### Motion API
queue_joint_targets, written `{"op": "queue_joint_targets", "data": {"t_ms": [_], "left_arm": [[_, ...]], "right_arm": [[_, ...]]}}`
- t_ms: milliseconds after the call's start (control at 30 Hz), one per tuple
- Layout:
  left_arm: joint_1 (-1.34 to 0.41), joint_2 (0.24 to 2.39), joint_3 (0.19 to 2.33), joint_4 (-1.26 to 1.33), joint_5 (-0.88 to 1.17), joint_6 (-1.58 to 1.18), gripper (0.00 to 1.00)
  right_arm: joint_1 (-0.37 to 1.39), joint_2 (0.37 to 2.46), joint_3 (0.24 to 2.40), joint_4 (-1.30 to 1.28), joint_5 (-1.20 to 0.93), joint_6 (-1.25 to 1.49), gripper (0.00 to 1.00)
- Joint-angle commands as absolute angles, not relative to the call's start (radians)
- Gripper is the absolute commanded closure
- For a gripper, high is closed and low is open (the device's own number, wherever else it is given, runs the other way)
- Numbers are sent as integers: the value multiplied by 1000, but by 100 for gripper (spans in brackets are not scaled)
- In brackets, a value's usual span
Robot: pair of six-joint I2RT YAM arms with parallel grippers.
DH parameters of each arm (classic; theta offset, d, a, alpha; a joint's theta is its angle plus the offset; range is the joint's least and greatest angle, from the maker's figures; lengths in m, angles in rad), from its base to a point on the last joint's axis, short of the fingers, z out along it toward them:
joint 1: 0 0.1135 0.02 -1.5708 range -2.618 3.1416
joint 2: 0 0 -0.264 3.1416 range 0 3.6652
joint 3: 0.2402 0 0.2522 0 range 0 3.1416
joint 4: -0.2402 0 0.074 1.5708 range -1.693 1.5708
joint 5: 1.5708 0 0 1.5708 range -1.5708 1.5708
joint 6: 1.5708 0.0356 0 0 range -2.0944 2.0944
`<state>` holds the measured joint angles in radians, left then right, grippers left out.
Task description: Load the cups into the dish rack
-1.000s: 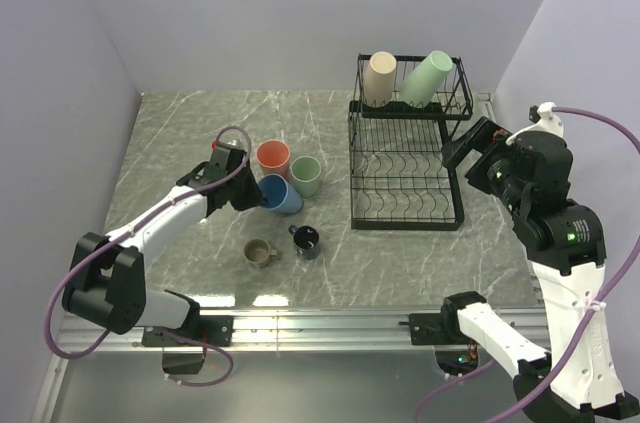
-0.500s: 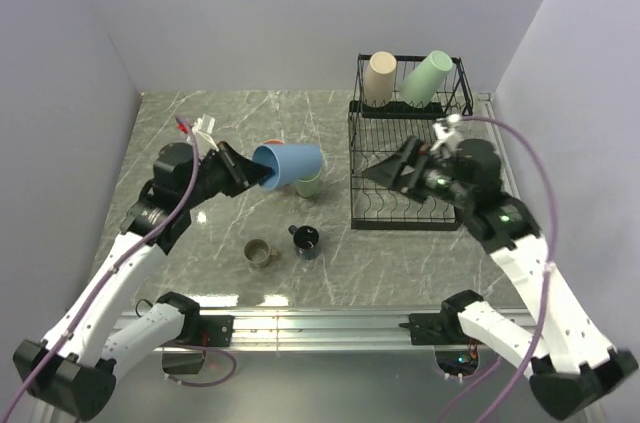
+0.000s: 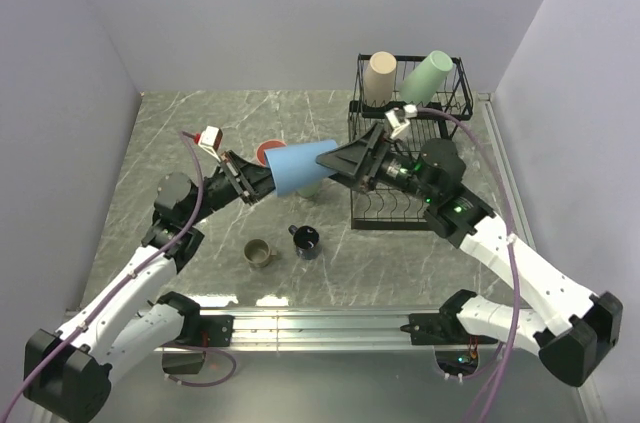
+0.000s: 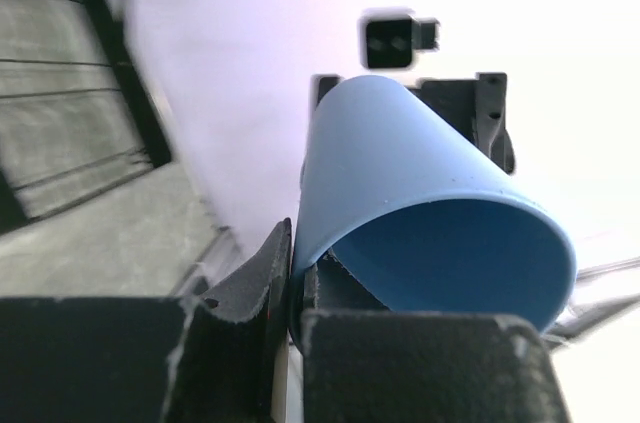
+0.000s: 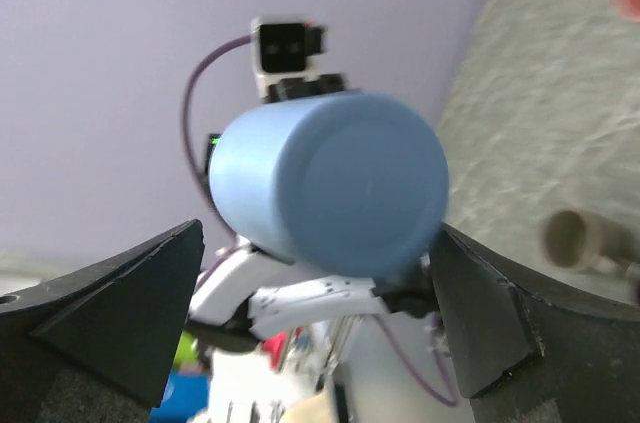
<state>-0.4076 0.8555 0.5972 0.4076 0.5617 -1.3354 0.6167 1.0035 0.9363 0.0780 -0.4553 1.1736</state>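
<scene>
The blue cup [image 3: 305, 163] hangs on its side in mid-air between the two arms, just left of the rack [image 3: 420, 226], with its base pointing right. The left fingers [image 4: 250, 283] pinch its rim wall, one inside and one outside. The right fingers [image 5: 120, 293] stand wide apart on either side of the base, gripping nothing. This looks like a handover. Next, the right fingers should close on the base before the left ones release.

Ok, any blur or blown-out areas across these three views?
Top external: sharp and evenly lit, blue cup clear. Left wrist: cup crisp, background to its right washed out to white, dark bars at the left smeared. Right wrist: soft throughout, table and olive mug blurred, its own fingers dark and underexposed.
</scene>
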Motion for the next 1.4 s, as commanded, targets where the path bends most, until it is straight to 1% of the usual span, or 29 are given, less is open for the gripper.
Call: {"op": "queue_joint_targets", "data": {"t_ms": [0, 167, 433, 567, 600, 633, 733, 767, 833, 867, 1033, 1100, 1167, 1267, 1300, 1333, 1367], "left_arm": [[-443, 853, 549, 681, 600, -1482, 100], [-462, 854, 502, 831, 563, -1546, 100], [-503, 830, 526, 736, 500, -1476, 100], [-544, 845, 577, 661, 456, -1421, 100], [-567, 845, 589, 625, 427, -1384, 100], [-581, 842, 609, 489, 332, -1362, 100], [-647, 818, 682, 295, 165, -1287, 100], [-659, 813, 707, 270, 62, -1273, 100], [-684, 802, 721, 244, 3, -1250, 100], [-690, 804, 733, 224, -59, -1249, 100], [-721, 839, 775, 196, -118, -1204, 100], [-776, 842, 778, 198, -220, -1184, 100], [-802, 863, 782, 209, -245, -1161, 100], [-833, 897, 805, 207, -242, -1152, 100], [-862, 913, 805, 210, -256, -1151, 100], [-874, 919, 805, 207, -277, -1150, 100], [-885, 933, 817, 195, -287, -1154, 100]], "right_arm": [[693, 1046, 1011, 258, -466, 1244, 0], [745, 1061, 1011, 264, -410, 1253, 0], [752, 1025, 1015, 239, -235, 1293, 0], [758, 1051, 1066, 216, -198, 1315, 0], [761, 1057, 1077, 207, -190, 1315, 0], [771, 1069, 1091, 195, -177, 1310, 0], [796, 1077, 1144, 141, -127, 1282, 0], [799, 1078, 1158, 126, -115, 1281, 0], [804, 1072, 1155, 114, -92, 1296, 0], [805, 1069, 1143, 115, -84, 1304, 0], [807, 1057, 1121, 115, -42, 1324, 2], [807, 1052, 1126, 97, -19, 1333, 2], [808, 1054, 1132, 97, -2, 1335, 6], [807, 1071, 1155, 95, -2, 1332, 20], [805, 1075, 1158, 107, -3, 1333, 28], [807, 1081, 1161, 113, -6, 1332, 56], [805, 1081, 1170, 110, -3, 1331, 70]]}}
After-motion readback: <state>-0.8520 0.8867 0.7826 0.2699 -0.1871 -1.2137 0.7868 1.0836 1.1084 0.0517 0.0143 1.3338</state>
